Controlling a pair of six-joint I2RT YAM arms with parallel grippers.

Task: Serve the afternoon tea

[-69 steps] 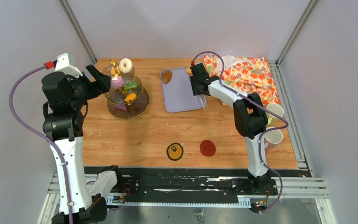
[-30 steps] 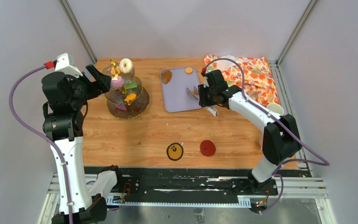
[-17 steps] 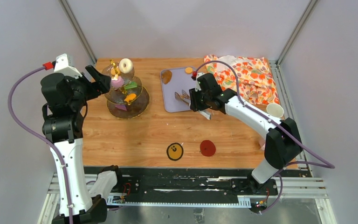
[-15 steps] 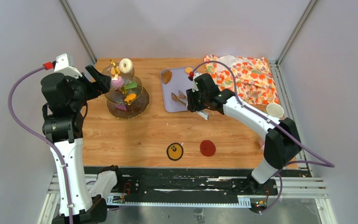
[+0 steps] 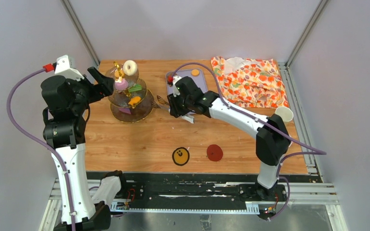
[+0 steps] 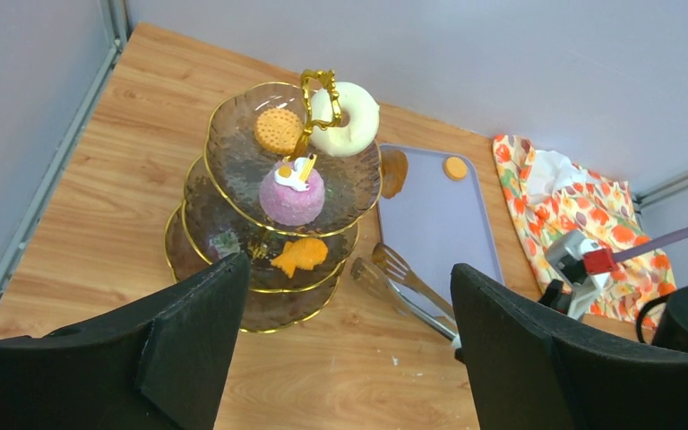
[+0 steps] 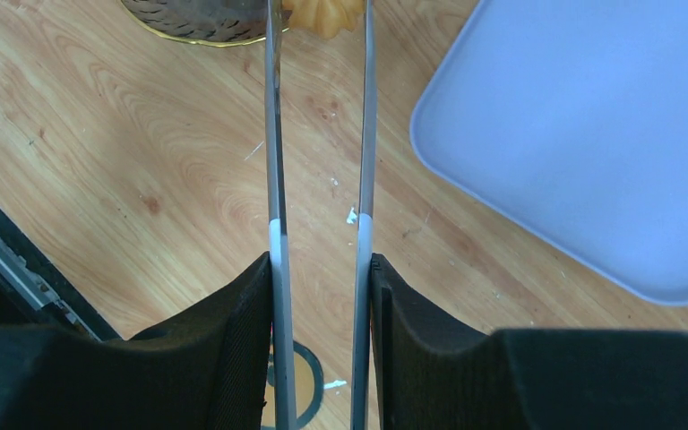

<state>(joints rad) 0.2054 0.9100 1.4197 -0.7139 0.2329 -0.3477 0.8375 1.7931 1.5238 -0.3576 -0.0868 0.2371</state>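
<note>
Metal tongs (image 6: 408,285) point at the tiered stand (image 6: 233,170).

We record the three-tier glass stand (image 6: 233,170) upright at the table's far left, with a gold handle (image 6: 318,90) on top. Its top tier carries a white donut (image 6: 347,119), a round orange biscuit (image 6: 279,131) and a pink cake (image 6: 292,193). A fish-shaped orange biscuit (image 6: 299,255) lies on the middle tier. A brown pastry (image 6: 393,172) and a small orange biscuit (image 6: 454,167) lie on the lilac tray (image 6: 448,233). One white mug (image 5: 284,114) stands upright at the right edge.
</note>
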